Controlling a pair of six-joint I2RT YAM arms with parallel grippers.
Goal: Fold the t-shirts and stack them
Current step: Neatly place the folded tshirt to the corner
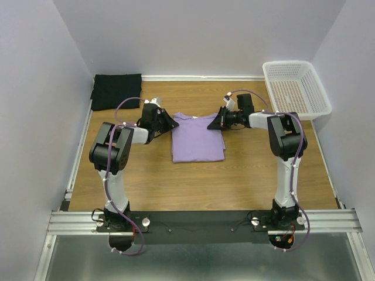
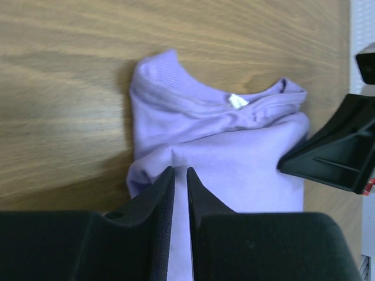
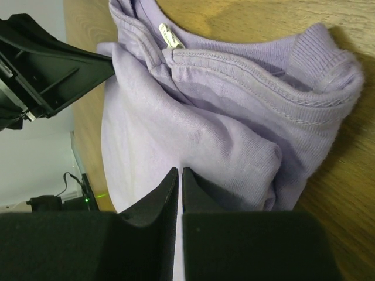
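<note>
The lavender t-shirt [image 1: 198,140] lies partly folded in the middle of the wooden table, collar toward the back. My left gripper [image 1: 171,124] is at its back left corner. In the left wrist view the left gripper [image 2: 180,171] is shut on the purple cloth [image 2: 234,158], which puckers at the tips. My right gripper [image 1: 214,124] is at the back right corner. In the right wrist view the right gripper [image 3: 179,171] pinches the purple cloth [image 3: 205,117] beside a bunched sleeve. The black t-shirt [image 1: 116,91] lies folded at the back left corner.
A white perforated basket [image 1: 293,93] stands at the back right. Pale walls close in the table on three sides. A white neck label [image 2: 237,101] shows inside the collar. The arm bases sit on a rail at the near edge [image 1: 199,221].
</note>
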